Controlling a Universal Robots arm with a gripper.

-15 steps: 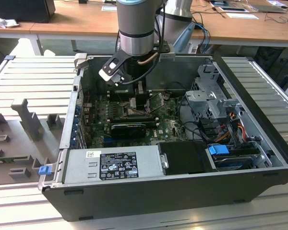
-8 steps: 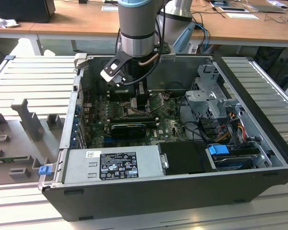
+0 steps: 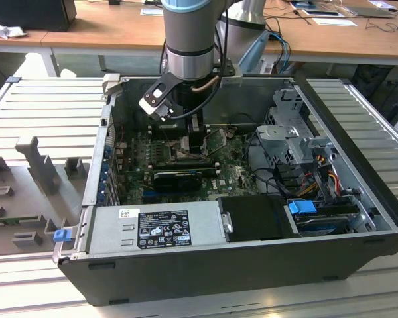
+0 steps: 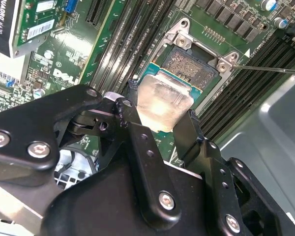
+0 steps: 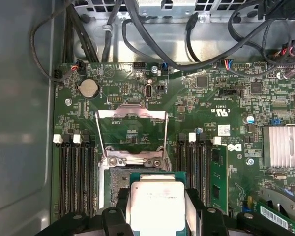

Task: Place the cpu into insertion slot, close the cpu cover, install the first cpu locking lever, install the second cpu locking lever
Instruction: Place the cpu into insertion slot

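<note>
My gripper (image 4: 162,105) is shut on the cpu (image 4: 164,93), a pale silvery square chip pinched between the two black fingers (image 4: 137,128). In the first wrist view the cpu (image 5: 155,194) hangs just over the edge of the insertion slot (image 5: 115,189), whose pin field is partly uncovered beside it. The cpu cover (image 5: 132,114), a thin silvery frame with an open centre, stands flipped back from the slot on its hinge. A thin locking lever (image 4: 270,69) sticks out past the slot (image 4: 194,64). In the exterior view the gripper (image 3: 198,142) reaches down into the open computer case.
Memory slots (image 5: 73,172) flank the socket on both sides. A finned heat sink (image 5: 284,146) and a coin battery (image 5: 87,87) sit on the board. The power supply (image 3: 156,228), drive cage (image 3: 295,136), cables (image 3: 265,175) and case walls (image 3: 96,165) hem in the arm.
</note>
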